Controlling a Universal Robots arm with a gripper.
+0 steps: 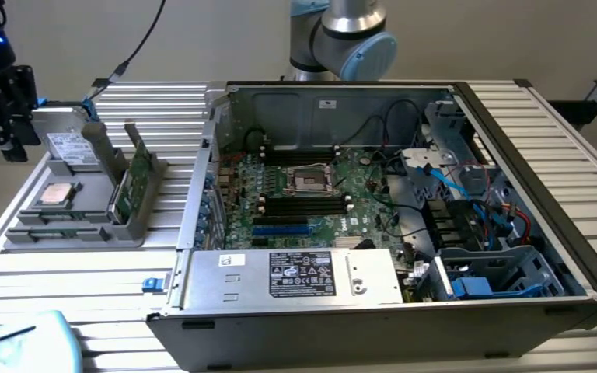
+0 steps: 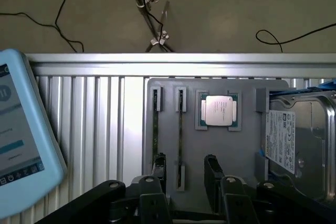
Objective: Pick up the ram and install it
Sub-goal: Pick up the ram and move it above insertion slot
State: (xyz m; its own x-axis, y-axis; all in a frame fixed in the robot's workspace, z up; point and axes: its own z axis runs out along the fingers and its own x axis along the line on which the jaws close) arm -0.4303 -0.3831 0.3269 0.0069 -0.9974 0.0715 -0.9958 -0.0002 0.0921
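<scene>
On the desk (image 1: 547,101) the open computer case (image 1: 382,334) stands at the exterior view's right. The parts tray (image 1: 122,233) sits just beside it at the left, and a tablet (image 1: 19,342) lies at the near left corner. In the tray the ram (image 2: 156,129) lies in a slot, with the processor (image 2: 219,110) between it and the hard drive (image 2: 296,140).

The ram (image 2: 180,135) (thin, greenish) stands edgewise in the gray tray (image 2: 241,145).
</scene>
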